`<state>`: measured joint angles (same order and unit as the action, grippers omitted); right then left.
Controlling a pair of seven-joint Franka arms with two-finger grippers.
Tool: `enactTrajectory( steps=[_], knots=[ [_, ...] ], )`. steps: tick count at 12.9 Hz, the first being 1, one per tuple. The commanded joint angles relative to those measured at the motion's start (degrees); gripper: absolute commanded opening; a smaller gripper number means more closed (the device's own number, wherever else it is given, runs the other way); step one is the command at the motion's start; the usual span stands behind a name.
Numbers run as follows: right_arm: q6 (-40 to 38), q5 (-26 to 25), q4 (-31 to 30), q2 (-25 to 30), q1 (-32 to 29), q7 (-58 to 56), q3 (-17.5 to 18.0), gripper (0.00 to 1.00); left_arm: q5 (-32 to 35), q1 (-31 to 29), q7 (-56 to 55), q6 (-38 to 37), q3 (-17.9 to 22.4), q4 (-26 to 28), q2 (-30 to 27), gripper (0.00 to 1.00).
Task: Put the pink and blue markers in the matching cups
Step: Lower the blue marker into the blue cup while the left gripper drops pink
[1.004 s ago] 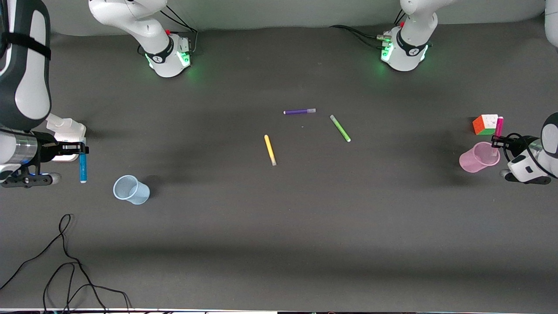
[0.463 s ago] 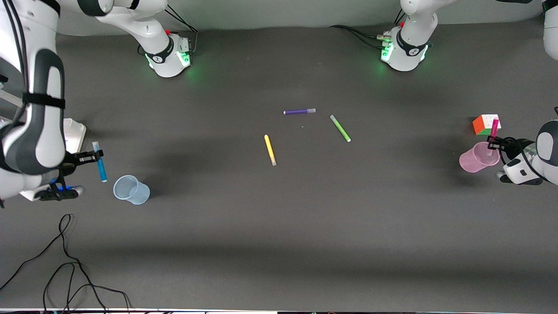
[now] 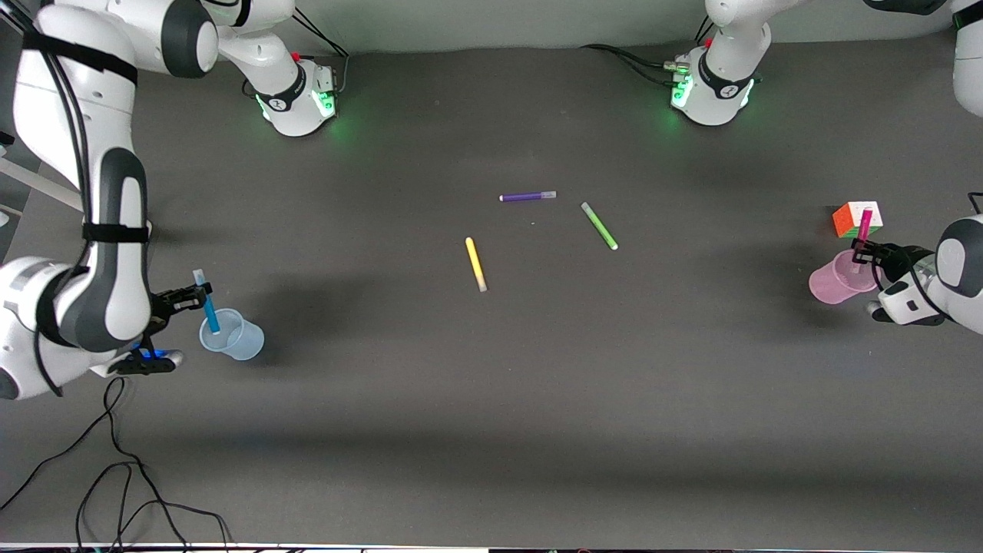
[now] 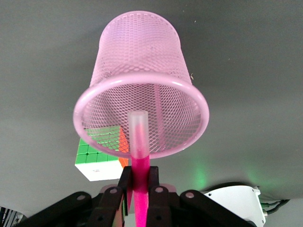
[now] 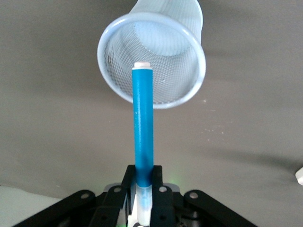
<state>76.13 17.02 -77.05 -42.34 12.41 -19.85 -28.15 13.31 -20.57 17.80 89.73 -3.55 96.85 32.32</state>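
Observation:
My right gripper (image 3: 201,296) is shut on the blue marker (image 3: 207,309) and holds it tilted, its lower end over the mouth of the pale blue cup (image 3: 233,336). In the right wrist view the blue marker (image 5: 143,123) points at the pale blue cup (image 5: 154,56), gripper (image 5: 143,184) clamped near its pale cap. My left gripper (image 3: 862,252) is shut on the pink marker (image 3: 862,233), its lower end over the pink cup (image 3: 841,278). In the left wrist view the pink marker (image 4: 139,156) points its pale cap into the pink cup (image 4: 142,99), gripper (image 4: 140,182) clamped on it.
A multicoloured puzzle cube (image 3: 851,219) stands beside the pink cup, farther from the front camera. Purple (image 3: 527,197), green (image 3: 599,226) and yellow (image 3: 475,263) pens lie mid-table. Black cables (image 3: 115,476) lie near the front edge at the right arm's end.
My right gripper has carried the blue marker toward the pale blue cup and now holds it over the cup's mouth. My left gripper has shifted the pink marker slightly over the pink cup.

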Motion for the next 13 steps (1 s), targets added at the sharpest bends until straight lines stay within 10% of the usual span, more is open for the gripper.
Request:
enactTrajectory(
  steps=[1,5,13],
  knots=[
    [-2.2,1.7,3.7,-2.7,-1.2,-1.4,0.1,0.01,-0.2,-0.2,0.0,-1.1,-0.6,-1.7,1.1,0.00],
    [-2.2,1.9,4.1,-4.1,-1.9,-1.4,0.2,0.01,-0.2,-0.2,0.0,-1.0,-0.6,-2.2,1.2,0.99],
    [-2.0,1.9,6.3,-6.5,-2.2,-1.5,0.3,0.05,-0.2,0.2,0.1,-1.4,-0.8,-3.2,1.4,0.99]
  ],
)
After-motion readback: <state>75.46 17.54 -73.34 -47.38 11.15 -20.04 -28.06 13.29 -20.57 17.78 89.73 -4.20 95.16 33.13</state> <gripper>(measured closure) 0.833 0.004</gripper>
